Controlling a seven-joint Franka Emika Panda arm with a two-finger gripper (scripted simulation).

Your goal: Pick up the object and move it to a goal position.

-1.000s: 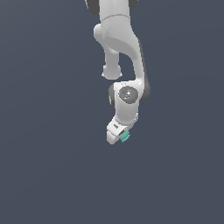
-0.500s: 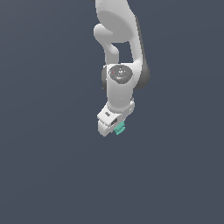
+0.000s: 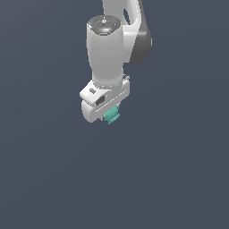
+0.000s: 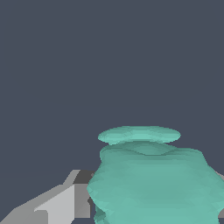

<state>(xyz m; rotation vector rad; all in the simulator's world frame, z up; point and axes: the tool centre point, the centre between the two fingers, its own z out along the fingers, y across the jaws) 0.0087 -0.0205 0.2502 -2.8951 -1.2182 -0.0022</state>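
Note:
The object (image 3: 111,116) is a small teal-green ridged blob, peeking out under the white hand of the arm near the middle of the exterior view. My gripper (image 3: 107,117) is shut on it and holds it in the air above the dark floor. The hand's body hides most of the fingers in that view. Up close in the wrist view, the object (image 4: 153,179) fills much of the picture, with a flat disc-like ridge on its far end. A grey finger (image 4: 65,201) shows beside it.
The white arm (image 3: 107,49) rises from the hand to the exterior view's top edge. All around is a plain dark grey-blue floor (image 3: 179,179) with no other objects or edges in sight.
The arm has lifted and swung toward the camera, carrying the object up with it. The wrist now looks much larger and more upright in the exterior view.

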